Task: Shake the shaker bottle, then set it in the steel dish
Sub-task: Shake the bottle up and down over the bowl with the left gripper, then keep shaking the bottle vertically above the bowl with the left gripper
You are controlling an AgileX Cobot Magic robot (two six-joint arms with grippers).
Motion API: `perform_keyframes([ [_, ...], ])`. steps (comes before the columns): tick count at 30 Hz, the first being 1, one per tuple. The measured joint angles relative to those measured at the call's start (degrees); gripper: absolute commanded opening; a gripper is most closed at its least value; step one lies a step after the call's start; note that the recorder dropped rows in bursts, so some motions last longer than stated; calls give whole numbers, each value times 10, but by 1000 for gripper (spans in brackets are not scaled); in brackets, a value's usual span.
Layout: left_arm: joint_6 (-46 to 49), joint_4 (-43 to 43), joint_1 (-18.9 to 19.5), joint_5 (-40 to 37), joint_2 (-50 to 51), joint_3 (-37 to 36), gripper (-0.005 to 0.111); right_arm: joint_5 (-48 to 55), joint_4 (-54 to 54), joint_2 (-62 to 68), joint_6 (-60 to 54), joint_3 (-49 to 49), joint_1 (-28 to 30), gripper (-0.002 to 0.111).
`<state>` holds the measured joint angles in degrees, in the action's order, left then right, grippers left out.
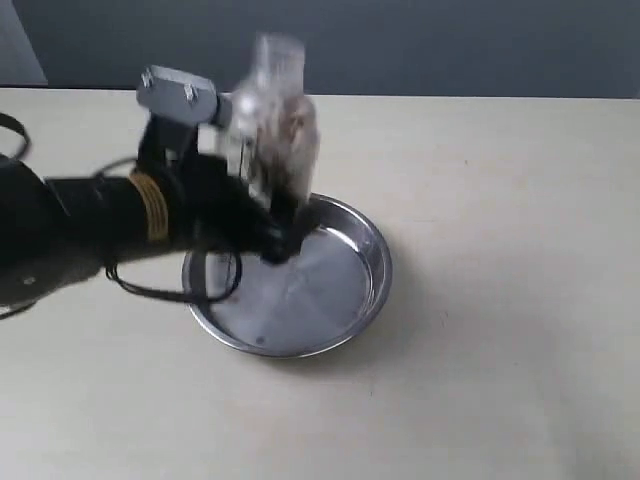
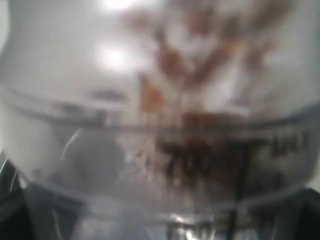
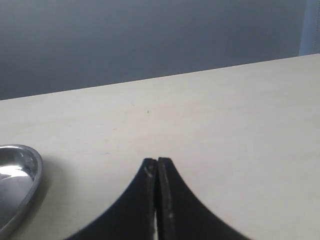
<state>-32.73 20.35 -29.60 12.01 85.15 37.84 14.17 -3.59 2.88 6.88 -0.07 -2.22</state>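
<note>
The shaker bottle (image 1: 272, 120) is held upright in the air, blurred by motion, above the far left rim of the steel dish (image 1: 340, 300). My left gripper (image 1: 262, 195) is shut on its lower body. In the left wrist view the shaker bottle (image 2: 160, 100) fills the frame, with brown granules and a printed scale showing through the frosted wall. The steel dish rests on the table with nothing in it, and its rim (image 3: 30, 175) shows at the edge of the right wrist view. My right gripper (image 3: 157, 161) is shut with nothing in it, off to the dish's side, over bare table.
The table (image 1: 500, 300) is pale beige with a dark grey wall behind it. The black left arm (image 1: 80, 230) with its looped cable reaches in from the left edge, high over the table, with its gripper above the dish.
</note>
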Motion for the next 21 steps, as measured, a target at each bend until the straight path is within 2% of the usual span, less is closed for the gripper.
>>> perform_keyframes([
  [3,-6,36,0,-8,-45,18,0,0,-1,0,0,0,0,-1],
  [6,-5,46,0,72,-72,29,0,0,-1,0,0,0,0,-1],
  [8,2,35,1,122,-42,15,0,0,-1,0,0,0,0,-1],
  [11,-15,39,8,106,-10,9,0,0,-1,0,0,0,0,-1],
  [15,-8,55,4,104,-65,55,0,0,-1,0,0,0,0,-1],
  [18,-4,47,-2,124,-33,34,0,1,-1,0,0,0,0,-1],
  [21,-2,51,-2,77,5,17,0,1,-1,0,0,0,0,-1],
])
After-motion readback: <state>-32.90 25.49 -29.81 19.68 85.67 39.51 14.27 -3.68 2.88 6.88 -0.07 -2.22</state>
